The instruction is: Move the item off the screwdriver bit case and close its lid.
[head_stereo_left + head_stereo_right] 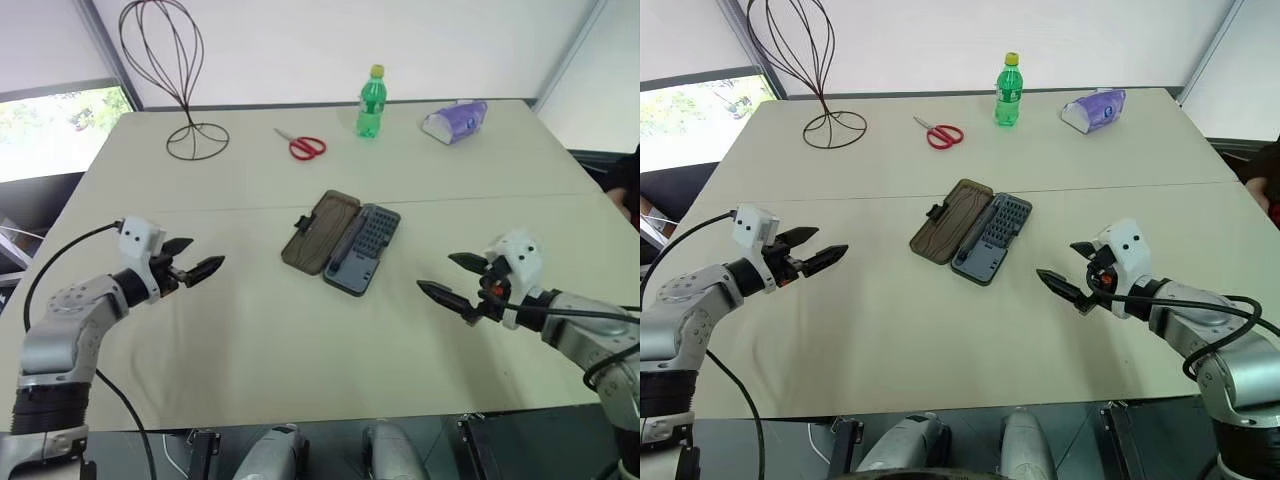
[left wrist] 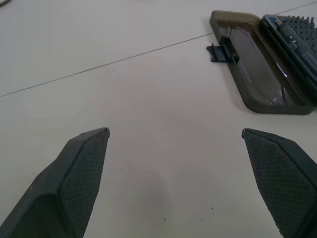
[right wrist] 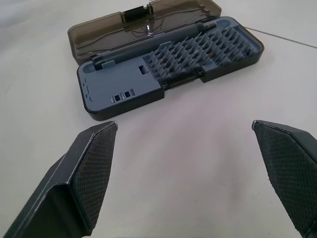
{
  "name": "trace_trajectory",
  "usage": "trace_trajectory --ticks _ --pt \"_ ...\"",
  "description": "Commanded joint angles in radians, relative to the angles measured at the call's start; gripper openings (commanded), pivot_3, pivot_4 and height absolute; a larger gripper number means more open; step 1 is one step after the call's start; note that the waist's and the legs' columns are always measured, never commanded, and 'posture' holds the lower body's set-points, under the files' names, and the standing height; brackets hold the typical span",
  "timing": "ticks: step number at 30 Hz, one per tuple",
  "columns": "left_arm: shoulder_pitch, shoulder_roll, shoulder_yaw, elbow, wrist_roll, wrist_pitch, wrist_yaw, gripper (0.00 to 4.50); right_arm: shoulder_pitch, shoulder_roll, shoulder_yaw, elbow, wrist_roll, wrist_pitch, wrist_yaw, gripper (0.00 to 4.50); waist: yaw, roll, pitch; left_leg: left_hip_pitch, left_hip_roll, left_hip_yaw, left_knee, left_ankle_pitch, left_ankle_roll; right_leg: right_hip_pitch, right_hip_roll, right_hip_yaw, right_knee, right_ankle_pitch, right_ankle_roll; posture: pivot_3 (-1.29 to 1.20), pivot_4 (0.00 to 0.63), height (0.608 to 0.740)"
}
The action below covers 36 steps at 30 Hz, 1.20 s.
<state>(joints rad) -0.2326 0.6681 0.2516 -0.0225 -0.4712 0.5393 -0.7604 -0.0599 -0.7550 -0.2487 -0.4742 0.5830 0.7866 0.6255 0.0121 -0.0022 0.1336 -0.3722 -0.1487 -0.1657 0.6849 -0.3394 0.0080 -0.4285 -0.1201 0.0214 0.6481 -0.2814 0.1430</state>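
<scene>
The screwdriver bit case lies open in the middle of the table. Its smoky lid is folded flat on the left. The grey base, on the right, holds rows of bits and a driver handle. Nothing lies on the lid or the base. My left gripper hovers open and empty to the left of the case, a hand's width from the lid. My right gripper is open and empty to the right of the case, pointing at the base.
Along the far side of the table stand a black wire stand, red-handled scissors, a green bottle and a purple and white object. The table's front edge is crossed by both arms.
</scene>
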Motion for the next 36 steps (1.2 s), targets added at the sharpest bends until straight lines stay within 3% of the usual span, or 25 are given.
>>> trace_trajectory --ticks 1,25,30,36 --pt "-0.003 0.01 0.027 -0.023 -0.003 -0.039 -0.008 4.47 -0.025 0.003 -0.004 0.002 -0.005 -0.029 0.005 4.5 0.001 0.0 0.0 0.0 0.0 0.0 0.0 0.0 0.0 0.0 0.0 0.0 0.0 0.0 0.0 0.0 0.15 0.74" --pt "-0.052 0.01 0.005 0.043 0.026 -0.079 0.009 4.47 -0.042 -0.014 0.002 0.048 -0.061 -0.077 0.034 4.5 0.001 0.0 0.0 0.0 0.0 0.0 0.0 0.0 0.0 0.0 0.0 0.0 0.0 0.0 0.0 0.0 0.15 0.74" --pt "-0.243 -0.038 -0.12 0.15 0.061 -0.09 -0.057 4.47 -0.176 -0.045 0.079 -0.035 0.015 0.008 0.084 4.5 0.001 0.0 0.0 0.0 0.0 0.0 0.001 0.0 0.0 0.0 0.0 -0.001 0.0 0.0 0.0 0.0 0.15 0.74" --pt "-0.49 -0.147 -0.298 0.475 0.177 -0.135 -0.158 4.47 -0.268 -0.006 0.183 -0.08 0.032 0.052 0.073 4.5 -0.002 -0.002 -0.001 -0.001 0.0 -0.001 0.002 0.0 0.0 0.0 -0.001 -0.002 0.0 0.0 0.0 0.0 0.15 0.74"
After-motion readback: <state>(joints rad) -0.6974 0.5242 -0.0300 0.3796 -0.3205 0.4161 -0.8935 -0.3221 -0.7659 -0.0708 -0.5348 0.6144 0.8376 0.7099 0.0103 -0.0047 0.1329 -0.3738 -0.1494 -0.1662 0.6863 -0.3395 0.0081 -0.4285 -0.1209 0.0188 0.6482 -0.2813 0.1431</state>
